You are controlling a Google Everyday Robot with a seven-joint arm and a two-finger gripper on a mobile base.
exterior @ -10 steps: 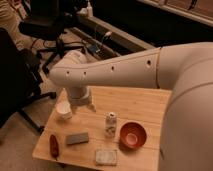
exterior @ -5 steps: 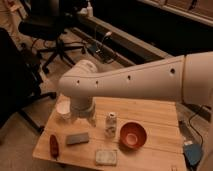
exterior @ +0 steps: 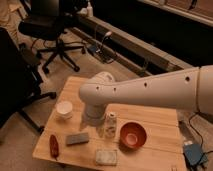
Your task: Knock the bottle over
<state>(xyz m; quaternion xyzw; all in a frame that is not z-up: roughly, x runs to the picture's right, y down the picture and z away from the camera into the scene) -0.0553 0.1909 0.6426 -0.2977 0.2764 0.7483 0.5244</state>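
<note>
1. The white arm [exterior: 150,92] reaches in from the right, bends at a rounded joint above the bench's middle, and turns straight down.
2. The wooden bench [exterior: 161,126] carries everything.
3. The red-orange bowl [exterior: 132,135] sits just right of the bottle.
4. The white cup [exterior: 64,109] stands left of the arm's downturned section.
5. The bottle [exterior: 110,125] stands upright mid-bench.
6. The end effector [exterior: 93,122] hangs low, just left of the bottle; apart or together, I cannot tell.
</note>
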